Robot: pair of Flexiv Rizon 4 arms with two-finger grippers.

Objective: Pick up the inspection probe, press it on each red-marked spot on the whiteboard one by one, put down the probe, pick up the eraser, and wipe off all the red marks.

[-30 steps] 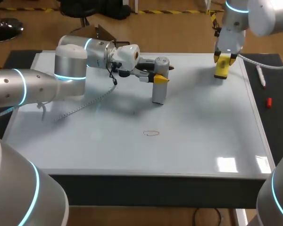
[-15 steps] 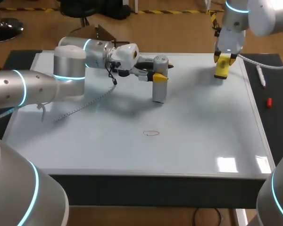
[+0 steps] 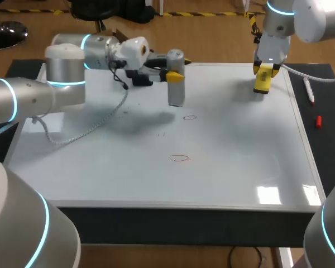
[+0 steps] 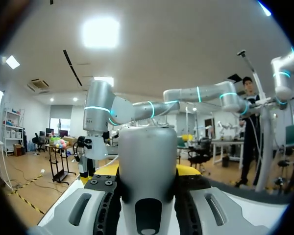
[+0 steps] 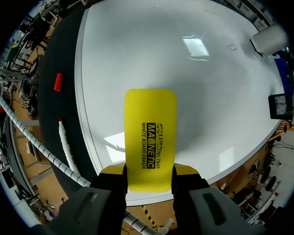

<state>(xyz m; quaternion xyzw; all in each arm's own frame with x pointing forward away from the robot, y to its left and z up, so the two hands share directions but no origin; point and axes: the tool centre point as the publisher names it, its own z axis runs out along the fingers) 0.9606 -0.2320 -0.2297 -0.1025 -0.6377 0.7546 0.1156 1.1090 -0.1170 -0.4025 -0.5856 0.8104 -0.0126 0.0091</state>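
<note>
My left gripper is shut on the grey cylindrical probe, which stands upright over the far middle of the whiteboard. In the left wrist view the probe fills the space between the fingers of the left gripper. Two red ovals show on the board: one red mark just right of the probe's foot and another red mark nearer the front. My right gripper is shut on the yellow eraser at the board's far right. The eraser sticks out ahead of the right gripper.
A white marker pen and a red cap lie on the dark mat right of the board; the pen and cap also show in the right wrist view. A cable from the left arm trails over the board's left part.
My left arm has carried the probe left and toward the far edge, uncovering a red oval where the probe stood. The right arm and eraser have not moved.
</note>
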